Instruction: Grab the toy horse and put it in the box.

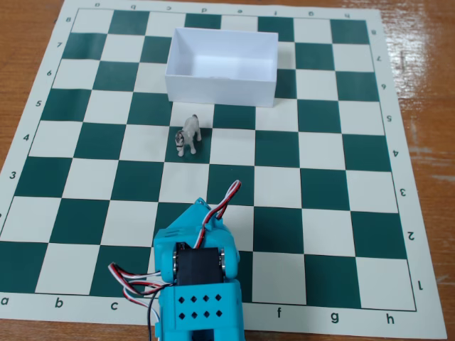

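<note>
The toy horse (188,135), small and grey-white with a darker face, stands upright on the chessboard a little in front of the box. The box (222,87) is white, open-topped and empty, at the far middle of the board. My turquoise arm rises from the near edge. Its gripper (200,206) points toward the horse and ends about two squares short of it. The jaws come to a single wedge with no gap showing, and nothing is held in them.
The green and cream chessboard mat (341,213) lies on a wooden table (426,85). Red, white and black servo wires (224,202) loop beside the gripper and at the arm's left side (131,278).
</note>
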Robot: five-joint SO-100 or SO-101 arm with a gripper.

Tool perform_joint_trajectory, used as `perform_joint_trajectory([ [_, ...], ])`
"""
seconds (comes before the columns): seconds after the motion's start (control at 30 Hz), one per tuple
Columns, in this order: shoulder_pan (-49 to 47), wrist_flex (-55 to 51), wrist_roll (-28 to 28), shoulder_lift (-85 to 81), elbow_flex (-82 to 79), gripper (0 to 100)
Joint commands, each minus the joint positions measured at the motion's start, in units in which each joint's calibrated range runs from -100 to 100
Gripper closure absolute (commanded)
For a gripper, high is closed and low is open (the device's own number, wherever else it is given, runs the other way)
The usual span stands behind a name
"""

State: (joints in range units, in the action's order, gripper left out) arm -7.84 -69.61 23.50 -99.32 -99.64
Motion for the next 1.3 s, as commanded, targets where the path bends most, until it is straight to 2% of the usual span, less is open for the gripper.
perform_joint_trajectory([
  [0.0,-0.66,-0.48,0.17,-0.24,-0.36,100],
  [0.2,-1.52,0.01,0.26,0.47,-0.18,99],
  [0.3,0.34,4.00,0.31,7.99,4.28,97],
  [0.53,0.20,5.66,0.36,35.43,31.59,96],
  [0.67,0.34,2.01,0.61,50.38,49.61,90],
  [0.87,1.56,1.67,13.21,67.73,64.00,84],
  [0.97,2.06,1.92,17.41,74.01,66.82,81],
  [1.07,2.34,3.58,21.66,78.17,67.28,69],
  [1.27,1.98,10.89,23.27,84.10,72.37,66],
])
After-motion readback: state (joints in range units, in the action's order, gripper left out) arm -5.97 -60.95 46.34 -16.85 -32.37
